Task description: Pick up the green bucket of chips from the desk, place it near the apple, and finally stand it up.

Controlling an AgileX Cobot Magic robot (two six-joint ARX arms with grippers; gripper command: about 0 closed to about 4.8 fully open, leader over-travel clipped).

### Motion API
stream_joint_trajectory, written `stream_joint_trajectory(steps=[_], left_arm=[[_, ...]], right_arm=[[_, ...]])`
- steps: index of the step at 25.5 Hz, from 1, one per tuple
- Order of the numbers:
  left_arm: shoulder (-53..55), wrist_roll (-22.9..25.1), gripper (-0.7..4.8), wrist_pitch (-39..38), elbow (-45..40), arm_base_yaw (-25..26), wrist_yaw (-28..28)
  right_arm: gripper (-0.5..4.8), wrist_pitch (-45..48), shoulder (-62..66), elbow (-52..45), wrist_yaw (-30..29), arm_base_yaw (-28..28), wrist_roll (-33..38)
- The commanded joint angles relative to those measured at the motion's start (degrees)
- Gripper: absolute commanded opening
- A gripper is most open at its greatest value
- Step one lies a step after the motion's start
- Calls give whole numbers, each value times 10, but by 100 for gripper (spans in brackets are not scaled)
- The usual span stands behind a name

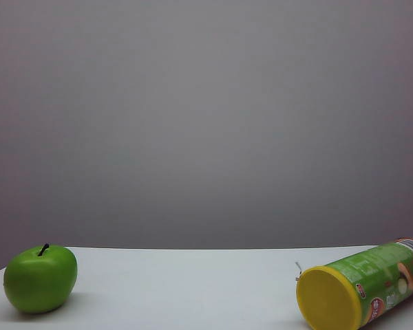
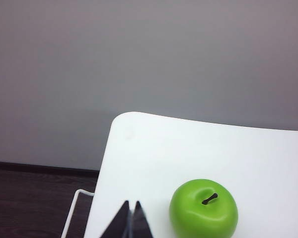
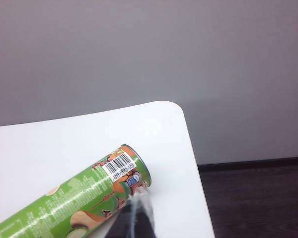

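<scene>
The green bucket of chips [image 1: 372, 289] lies on its side at the right of the white desk [image 1: 193, 289], with its yellow lid [image 1: 327, 298] facing the exterior camera. The apple [image 1: 40, 280] sits upright at the far left, stem up. Neither gripper shows in the exterior view. In the left wrist view my left gripper [image 2: 132, 202] is shut and empty, well above the desk, to the left of the apple [image 2: 203, 208]. In the right wrist view my right gripper [image 3: 140, 198] is shut and empty, close beside the barcode end of the bucket of chips [image 3: 74, 201].
The desk has rounded far corners [image 2: 126, 119] [image 3: 169, 106] and a dark floor [image 3: 258, 198] lies below its sides. A thin white wire frame [image 2: 75, 208] stands off the desk's left edge. A plain grey wall fills the background.
</scene>
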Motion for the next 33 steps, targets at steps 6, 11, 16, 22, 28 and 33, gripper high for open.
stream_joint_trajectory(steps=[6, 11, 16, 22, 28, 33], left_arm=[[0, 0, -5, 7, 1, 0, 5], [0, -19, -5, 8, 10, 0, 33], [0, -28, -5, 23, 49, 0, 13], [43, -45, -5, 9, 139, 0, 13], [208, 38, -5, -37, 300, 0, 142], [305, 56, -5, -120, 397, 0, 200]], right_arm=[[-1, 6, 0, -3, 0, 1, 2], [-1, 10, 0, -3, -1, 1, 7], [-1, 63, 0, -1, -3, 1, 7], [-5, 65, 12, 40, 25, 2, 10], [-5, 148, 101, 109, 64, 1, 10], [-5, 200, 180, 169, 64, 1, -62]])
